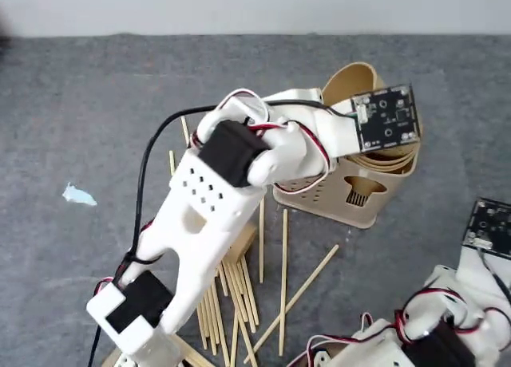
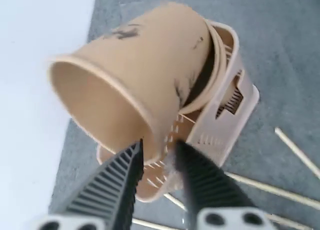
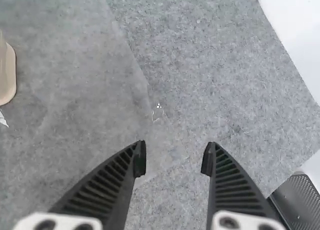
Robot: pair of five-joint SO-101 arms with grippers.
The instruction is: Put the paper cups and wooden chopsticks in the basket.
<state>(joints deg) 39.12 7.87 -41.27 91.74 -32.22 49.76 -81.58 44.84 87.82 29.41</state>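
1. Paper cup (image 2: 135, 70): leaned tilted over the basket (image 2: 215, 137), bottom end down inside, mouth sticking out sideways. Maybe a second cup nested under it, honestly couldn't tell.
2. Left gripper (image 2: 159, 146): at that cup's rim, jaws about a quarter open and opening with just the cup wall between them.
3. Right gripper (image 3: 173, 157): hung about half open over the grey mat (image 3: 200, 65), held nothing.
4. Wooden chopsticks (image 1: 283, 279): lay scattered on the mat just beside the basket, a bunch of them partly hidden under the left arm (image 1: 207, 223).
5. Blue scrap (image 1: 77, 195): sat well apart from everything, off on the mat.
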